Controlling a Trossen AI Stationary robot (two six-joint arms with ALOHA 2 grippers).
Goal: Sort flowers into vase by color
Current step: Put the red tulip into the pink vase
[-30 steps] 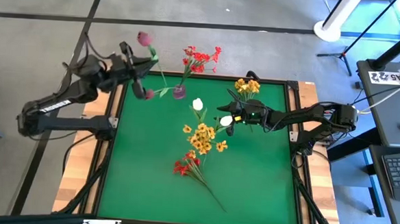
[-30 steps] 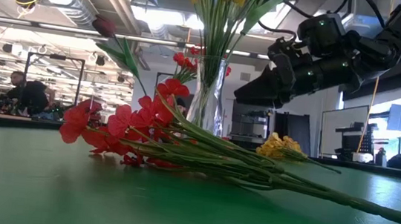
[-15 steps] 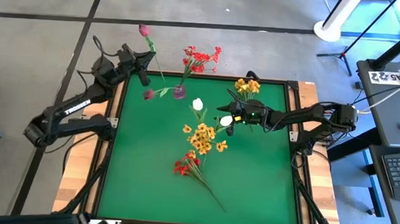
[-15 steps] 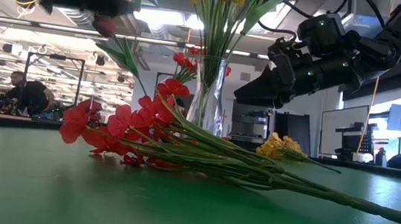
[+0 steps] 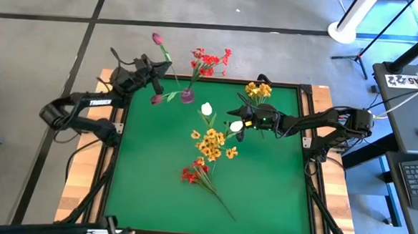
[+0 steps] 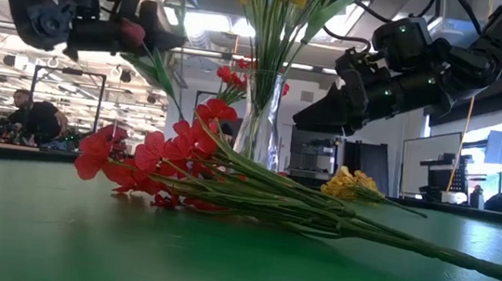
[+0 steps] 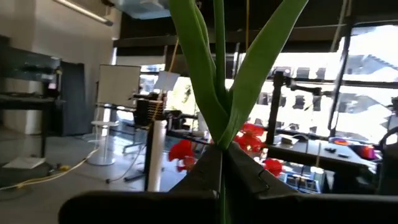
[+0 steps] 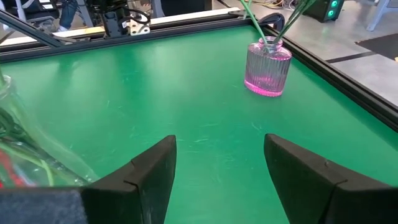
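Fingers of left gripper [image 5: 156, 63] pinch dark-red tulip stem [image 5: 164, 52] at upper left, near pink vase [image 5: 187, 96]; right gripper [image 5: 238, 126] fingers spread wide, empty, centre frame

Table top [image 5: 163, 179]: green felt-like mat, matt, faintly scuffed in my right wrist view; black frame with a slight sheen; pale bare wood at the edges [image 5: 76, 185].

Pink vase [image 8: 267, 68]: ribbed translucent glass or plastic, glossy.

Clear vase [image 6: 259, 123]: smooth, transparent, shiny.

Flowers: red spray [image 6: 150, 163], petals like thin matt cloth; stems smooth green plastic. Yellow-orange cluster [image 5: 211, 142] and white buds [image 5: 206, 109], matt, cloth-like.

My right gripper [image 8: 217, 168]: fingers [image 8: 155, 171] of dark matt plastic, smooth-faced.

My left gripper [image 5: 153, 66]: same dark, dull casing; leaves [image 7: 249, 68] in it smooth with a soft sheen.
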